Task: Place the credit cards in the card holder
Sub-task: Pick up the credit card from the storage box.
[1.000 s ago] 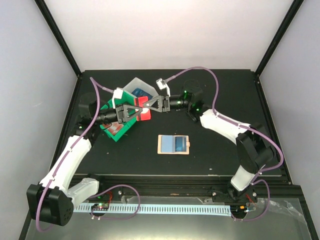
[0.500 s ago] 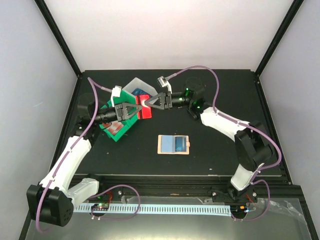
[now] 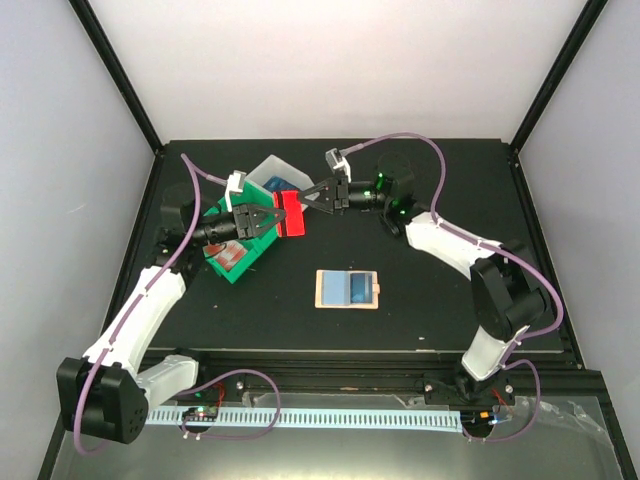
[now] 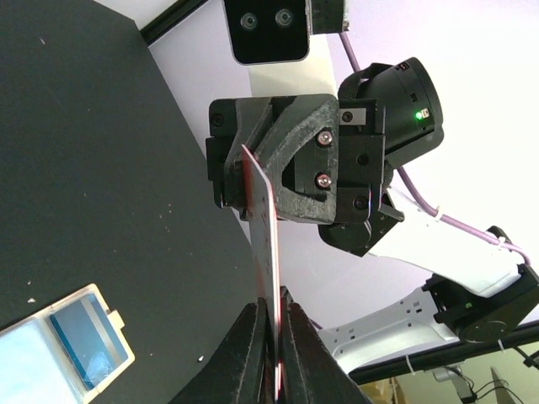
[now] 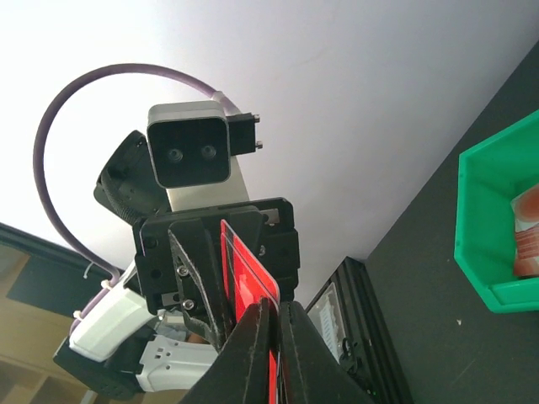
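Note:
A red credit card [image 3: 292,218] hangs in the air above the table's far left, pinched from both sides. My left gripper [image 3: 278,218] is shut on its left edge and my right gripper [image 3: 303,200] is shut on its far right corner. In the left wrist view the card [image 4: 263,227] runs edge-on from my left gripper [image 4: 274,324] up to the right gripper's body. The right wrist view has my right gripper [image 5: 274,324] closed on the card's [image 5: 248,273] red face. The tan card holder [image 3: 324,289] lies open mid-table with a blue card [image 3: 352,289] in it.
A green bin [image 3: 228,272] with reddish cards sits under the left arm. A white bin [image 3: 266,168] holding a blue card stands behind it. The green bin's corner [image 5: 497,219] shows in the right wrist view. Black frame posts border the table.
My left jaws have closed onto the red card. The right gripper loosened briefly, then closed again, and drew back slightly to the upper right. More of the card's red face now shows from above.

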`<move>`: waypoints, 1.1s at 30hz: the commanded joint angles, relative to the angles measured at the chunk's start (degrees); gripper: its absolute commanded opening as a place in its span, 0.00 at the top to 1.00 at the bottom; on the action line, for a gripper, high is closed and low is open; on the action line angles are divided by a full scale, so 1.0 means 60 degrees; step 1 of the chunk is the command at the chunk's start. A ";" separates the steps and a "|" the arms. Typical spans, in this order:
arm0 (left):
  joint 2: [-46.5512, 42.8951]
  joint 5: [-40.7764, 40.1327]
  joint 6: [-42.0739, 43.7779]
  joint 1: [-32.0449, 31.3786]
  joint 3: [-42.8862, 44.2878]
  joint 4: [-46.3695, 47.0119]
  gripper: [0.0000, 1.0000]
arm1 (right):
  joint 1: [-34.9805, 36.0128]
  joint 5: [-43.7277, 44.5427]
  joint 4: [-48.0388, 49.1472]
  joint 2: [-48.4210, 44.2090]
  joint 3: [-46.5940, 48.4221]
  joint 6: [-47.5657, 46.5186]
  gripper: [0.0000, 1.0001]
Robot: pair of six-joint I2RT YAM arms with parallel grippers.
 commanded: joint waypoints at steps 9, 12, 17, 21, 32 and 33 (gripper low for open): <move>0.0112 0.0105 -0.0645 0.0000 0.0001 0.0475 0.98 | -0.0237 0.0002 0.1511 0.0059 -0.0480 0.0940 0.83; 0.0157 -0.0013 -0.0990 -0.0007 -0.0025 0.0653 0.98 | -0.0170 -0.0367 0.2514 0.0063 -0.0715 0.1364 0.53; 0.0198 -0.0005 -0.1387 -0.0069 -0.0140 0.1089 0.98 | 0.0200 -0.0488 0.1838 0.0100 -0.0438 0.0865 0.44; 0.0116 0.0080 -0.1561 -0.0087 -0.0236 0.1243 0.98 | 0.0275 -0.0456 0.1663 0.0161 -0.0252 0.0806 0.54; -0.0360 0.0357 -0.2329 -0.0146 -0.0468 0.2294 0.80 | 0.0253 -0.0777 0.2443 -0.0026 -0.0095 0.1401 0.99; -0.0438 0.0335 -0.2602 -0.0157 -0.0486 0.2460 0.74 | 0.0234 -0.0930 0.3105 -0.0028 -0.0139 0.2092 0.99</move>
